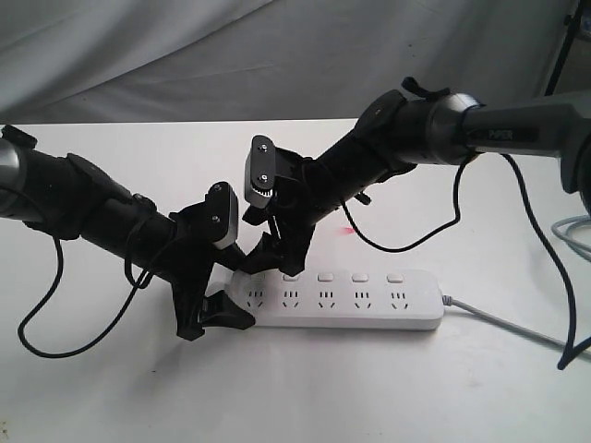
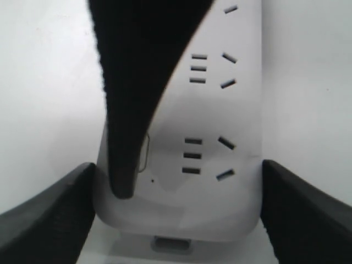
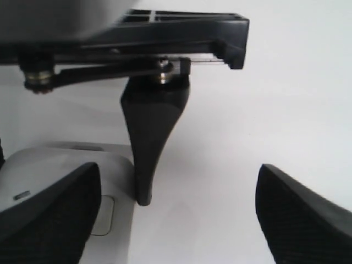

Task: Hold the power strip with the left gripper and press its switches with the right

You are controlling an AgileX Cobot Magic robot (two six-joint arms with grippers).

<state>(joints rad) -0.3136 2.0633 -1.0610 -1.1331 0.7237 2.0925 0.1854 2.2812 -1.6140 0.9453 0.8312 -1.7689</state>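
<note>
My left tool (image 2: 177,215) clamps the power strip (image 1: 342,309), lower centre on the counter (image 1: 443,392). My right tool (image 3: 176,220) gapes empty; I should centre one fingertip (image 2: 124,186) on the end switch (image 3: 107,215) and push straight down.

Your black left gripper (image 2: 176,209) and right gripper (image 3: 176,220) crowd the left end of the long white plastic power strip (image 1: 360,305). Its grey cord (image 1: 503,322) trails right. The white tabletop (image 1: 351,397) across the lower frame is open.
</note>
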